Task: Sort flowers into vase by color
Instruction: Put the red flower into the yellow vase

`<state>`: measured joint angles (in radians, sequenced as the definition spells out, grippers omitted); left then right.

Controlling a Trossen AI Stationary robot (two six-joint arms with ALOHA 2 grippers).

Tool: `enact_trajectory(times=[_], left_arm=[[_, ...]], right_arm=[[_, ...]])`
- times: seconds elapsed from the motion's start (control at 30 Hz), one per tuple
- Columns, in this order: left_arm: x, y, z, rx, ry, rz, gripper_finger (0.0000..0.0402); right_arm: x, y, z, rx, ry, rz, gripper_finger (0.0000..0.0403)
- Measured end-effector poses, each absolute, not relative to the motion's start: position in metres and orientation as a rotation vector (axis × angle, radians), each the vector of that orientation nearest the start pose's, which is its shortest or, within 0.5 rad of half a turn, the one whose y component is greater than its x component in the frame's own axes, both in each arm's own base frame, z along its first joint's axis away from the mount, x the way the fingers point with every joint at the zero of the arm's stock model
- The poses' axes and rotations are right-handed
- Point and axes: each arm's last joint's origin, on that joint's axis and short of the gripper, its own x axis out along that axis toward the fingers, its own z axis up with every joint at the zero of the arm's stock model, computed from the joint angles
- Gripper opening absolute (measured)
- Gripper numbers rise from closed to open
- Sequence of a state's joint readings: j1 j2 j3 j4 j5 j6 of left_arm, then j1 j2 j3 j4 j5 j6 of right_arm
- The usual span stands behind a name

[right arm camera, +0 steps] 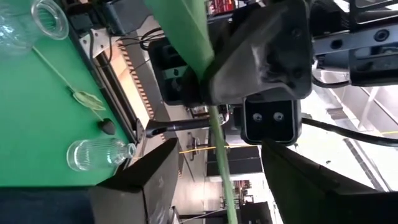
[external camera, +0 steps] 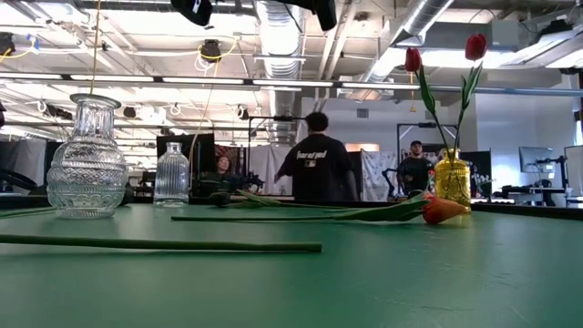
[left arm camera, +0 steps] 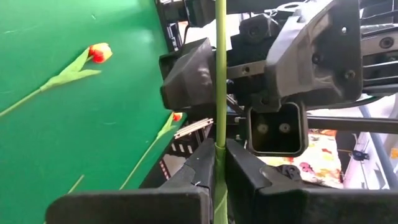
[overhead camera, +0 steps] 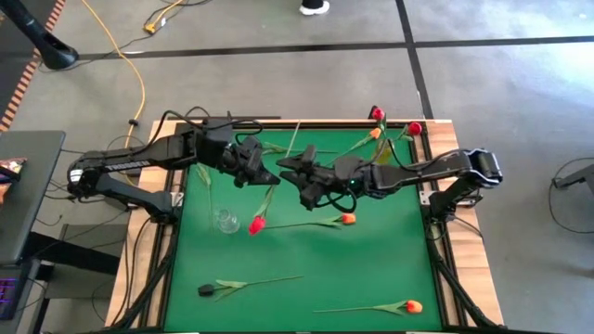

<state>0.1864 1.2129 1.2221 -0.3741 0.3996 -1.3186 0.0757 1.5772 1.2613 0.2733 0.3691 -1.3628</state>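
Above the green table [overhead camera: 371, 269], the left end effector [left arm camera: 219, 163] grasps a thin-stemmed red tulip [overhead camera: 257, 223]; right end effector [right arm camera: 211, 165] seemingly released.

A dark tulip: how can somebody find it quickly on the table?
Look at the green table, at its front left part, below the clear vase. A dark tulip lies flat there, alone. Its head is nearly black; most other heads are red or orange.
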Motion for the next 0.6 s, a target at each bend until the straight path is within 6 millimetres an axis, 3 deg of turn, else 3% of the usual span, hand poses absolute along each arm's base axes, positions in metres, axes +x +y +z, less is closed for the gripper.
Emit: enact_trajectory(times=[0.6], left_arm=[[0.2578, 0.0369, 0.3795, -1.4, 0.445, 0.043, 0.0021]], right_arm=[[0.3677, 0.0153, 0.3431, -1.365, 0.245, -0.208, 0.0033]])
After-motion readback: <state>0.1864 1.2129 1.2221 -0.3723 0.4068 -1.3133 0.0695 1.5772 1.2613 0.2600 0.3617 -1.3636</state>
